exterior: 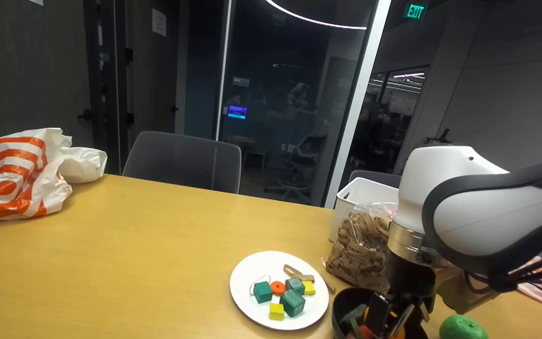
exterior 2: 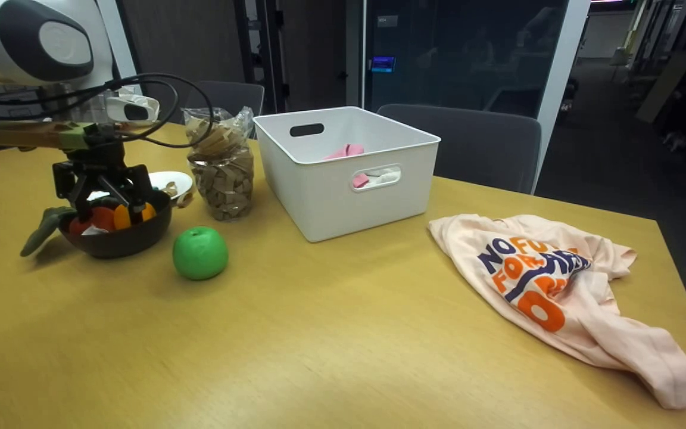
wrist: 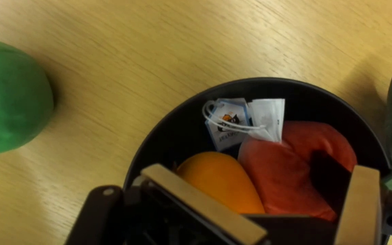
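End effector (exterior 2: 109,214) spread wide at a black bowl (exterior 2: 119,243), contents half covered

Its fingers (wrist: 204,204) stand far apart, pointing down over an orange item (wrist: 219,180) and a red item (wrist: 281,170) in the bowl; whether they touch either, I cannot tell. They hide the lower parts of both in the wrist view, and a dark patch on the red item may be shadow or a hollow. White tags (wrist: 269,117) lie against it, the smallest print unreadable. A grey-green item (exterior 2: 45,231) juts outward at the rim, cut off by the wrist view's edge.

Just beside the bowl on the tabletop (exterior 2: 343,333), a green apple (exterior: 461,328) is cropped at the bottom of an exterior view and at the left of the wrist view. Near them, a white plate (exterior 2: 167,177) is partly screened in an exterior view; coloured blocks (exterior: 292,302) lie on it. A bag of brown strips (exterior 2: 222,182) stands next to a white bin (exterior 2: 373,202), whose wall hides most of some pink stuff (exterior 2: 349,150). Lettering on a pale pink shirt (exterior 2: 557,280) breaks up in folds. At left in an exterior view, a white shopping bag (exterior: 12,183) runs out of frame.
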